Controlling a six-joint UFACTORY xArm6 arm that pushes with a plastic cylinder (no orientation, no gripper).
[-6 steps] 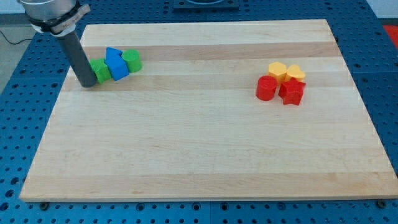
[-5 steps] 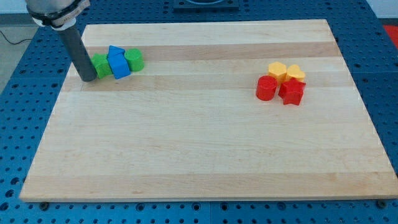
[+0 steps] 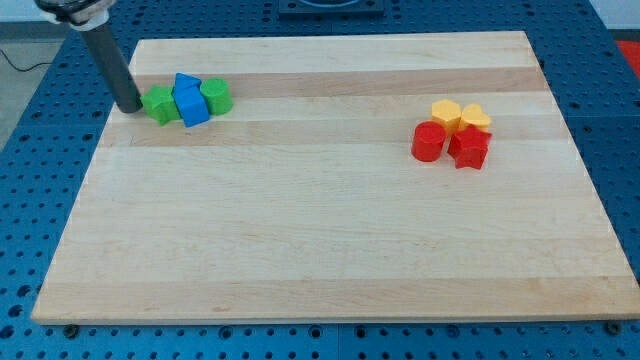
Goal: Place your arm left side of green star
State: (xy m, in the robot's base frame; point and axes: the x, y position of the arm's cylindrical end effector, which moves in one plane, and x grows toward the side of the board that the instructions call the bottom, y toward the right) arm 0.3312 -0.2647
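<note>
A green star (image 3: 159,104) lies near the view's top left on the wooden board (image 3: 320,230). A blue block (image 3: 189,100) touches its right side, and a green block (image 3: 216,97) sits right of that. My tip (image 3: 130,106) rests on the board just left of the green star, close to it or touching it. The dark rod rises from the tip toward the view's top left.
A cluster at the view's right holds two yellow blocks (image 3: 446,113) (image 3: 476,118), a red round block (image 3: 428,142) and a red star-like block (image 3: 469,149). The board's left edge runs just left of my tip.
My tip has moved up the view along the left side of the green star. The star is now fully visible. The blocks have barely shifted.
</note>
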